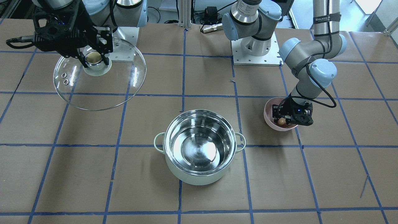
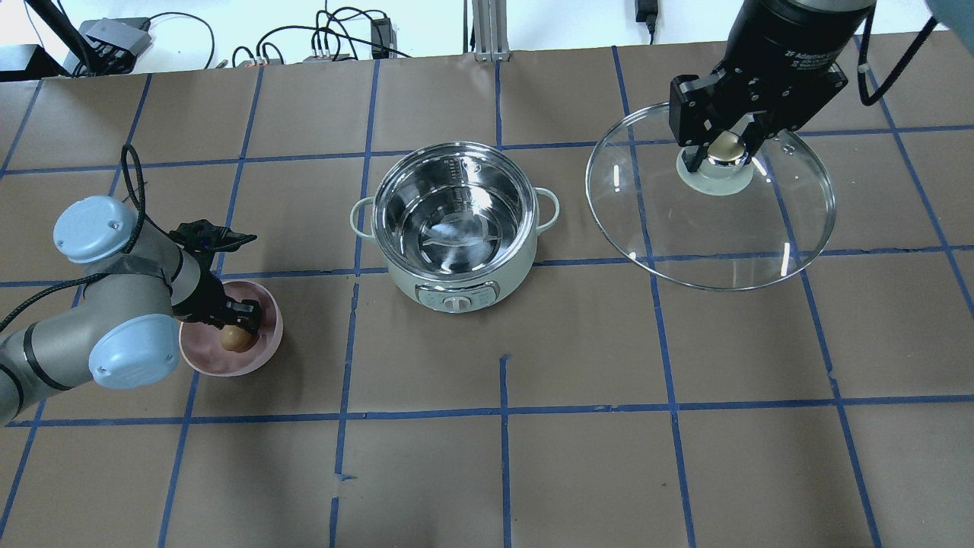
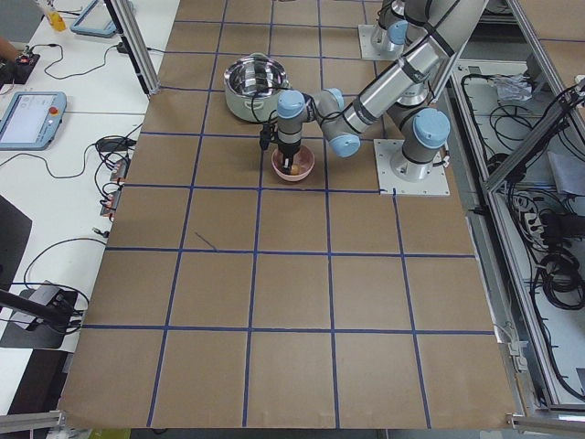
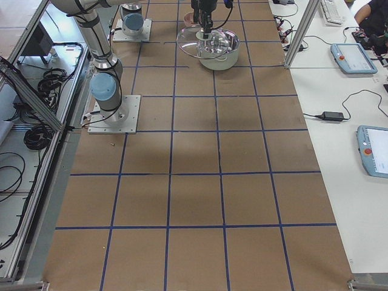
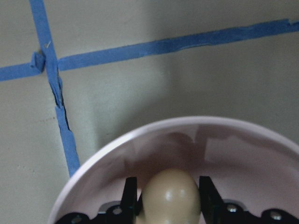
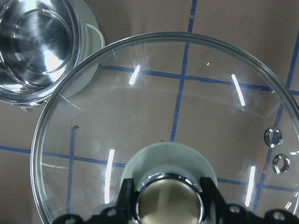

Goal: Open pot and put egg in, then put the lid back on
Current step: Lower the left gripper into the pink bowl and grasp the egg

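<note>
The mint-green pot [image 2: 455, 221] stands open and empty mid-table, steel inside showing [image 1: 199, 146]. My right gripper [image 2: 723, 152] is shut on the beige knob of the glass lid [image 2: 711, 221] and holds it in the air to the pot's side [image 1: 99, 77]; the right wrist view shows the pads on the knob [image 6: 168, 205]. My left gripper [image 2: 240, 329] reaches down into the pink bowl [image 2: 262, 358], its fingers either side of the light-brown egg [image 5: 170, 196], touching it [image 1: 281, 121].
The table is brown paper with a blue tape grid. The arm bases [image 1: 255, 46] stand at the robot's edge. Cables and boxes [image 2: 114, 34] lie beyond the far edge. The pink bowl [image 1: 270, 114] sits about one grid square from the pot.
</note>
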`<action>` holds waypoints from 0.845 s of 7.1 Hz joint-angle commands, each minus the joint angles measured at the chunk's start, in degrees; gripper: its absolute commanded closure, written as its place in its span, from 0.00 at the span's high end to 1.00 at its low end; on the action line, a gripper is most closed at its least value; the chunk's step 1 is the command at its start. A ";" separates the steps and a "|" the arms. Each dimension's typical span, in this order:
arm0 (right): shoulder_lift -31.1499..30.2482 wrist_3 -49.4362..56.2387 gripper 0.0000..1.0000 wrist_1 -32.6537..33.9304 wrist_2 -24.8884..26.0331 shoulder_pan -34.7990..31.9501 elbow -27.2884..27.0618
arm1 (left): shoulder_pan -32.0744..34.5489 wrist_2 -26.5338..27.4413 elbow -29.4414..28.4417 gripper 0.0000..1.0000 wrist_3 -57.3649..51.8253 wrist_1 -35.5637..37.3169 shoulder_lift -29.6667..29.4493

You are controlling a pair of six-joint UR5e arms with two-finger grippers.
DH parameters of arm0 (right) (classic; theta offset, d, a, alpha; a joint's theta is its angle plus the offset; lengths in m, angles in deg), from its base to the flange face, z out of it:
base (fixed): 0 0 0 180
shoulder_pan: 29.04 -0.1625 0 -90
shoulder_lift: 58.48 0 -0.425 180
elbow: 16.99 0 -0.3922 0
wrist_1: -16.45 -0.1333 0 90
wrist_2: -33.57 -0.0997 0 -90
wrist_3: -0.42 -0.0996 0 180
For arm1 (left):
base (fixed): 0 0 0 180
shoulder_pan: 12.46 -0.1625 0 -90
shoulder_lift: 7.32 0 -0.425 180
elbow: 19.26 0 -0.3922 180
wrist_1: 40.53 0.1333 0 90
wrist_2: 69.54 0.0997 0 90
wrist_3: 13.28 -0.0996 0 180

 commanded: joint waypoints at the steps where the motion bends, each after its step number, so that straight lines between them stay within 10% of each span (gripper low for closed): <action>1: 0.00 -0.02 0.05 -0.11 -0.01 -0.08 0.11 | 0.09 0.00 0.01 0.04 0.32 -0.02 -0.01; 6: 0.00 -0.02 0.05 0.15 -0.72 0.18 -0.07 | 1.75 -0.17 -8.73 0.02 3.39 -11.39 3.06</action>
